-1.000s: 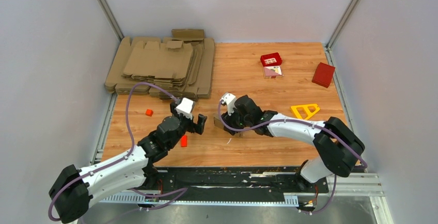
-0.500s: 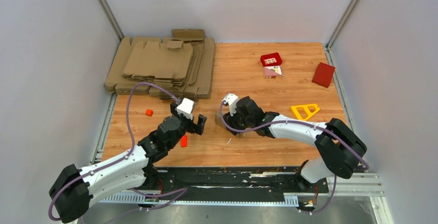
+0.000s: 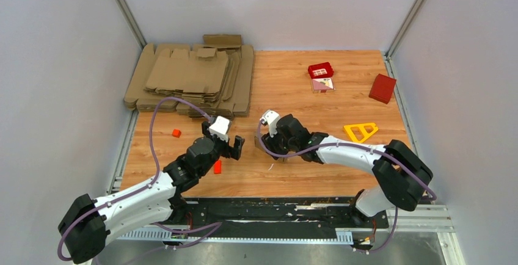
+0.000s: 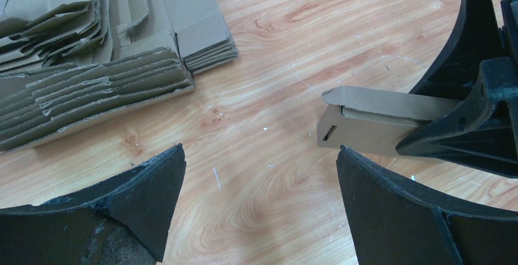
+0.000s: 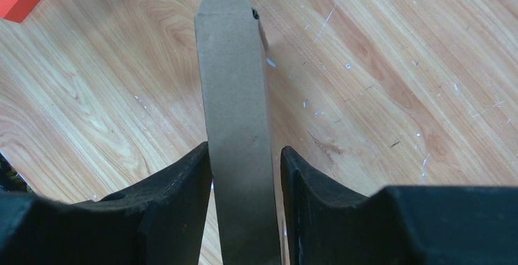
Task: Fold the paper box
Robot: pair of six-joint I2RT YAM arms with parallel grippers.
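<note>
Layout as found on the counter (image 3: 287, 179).

- The left claw (image 3: 235, 148) and the right claw (image 3: 266, 145) face each other near mid-counter, close but apart.
- The paper box (image 4: 366, 127) sits between the right claw's fingers. It projects toward the left claw and stops short of it.
- A stack of flat blanks (image 3: 192, 79) lies beyond the left claw, in the far left corner.
- A small block (image 3: 217, 166) lies just on the near side of the left claw.
- A second block (image 3: 176, 133) lies well to the left claw's left.
- A triangular frame (image 3: 360, 132) lies to the right of the right claw, beside its arm.
- A compartment box (image 3: 321, 69) lies beyond the right claw, with a card (image 3: 322, 84) just before it.
- A closed box (image 3: 382, 88) sits at the far right edge.
</note>
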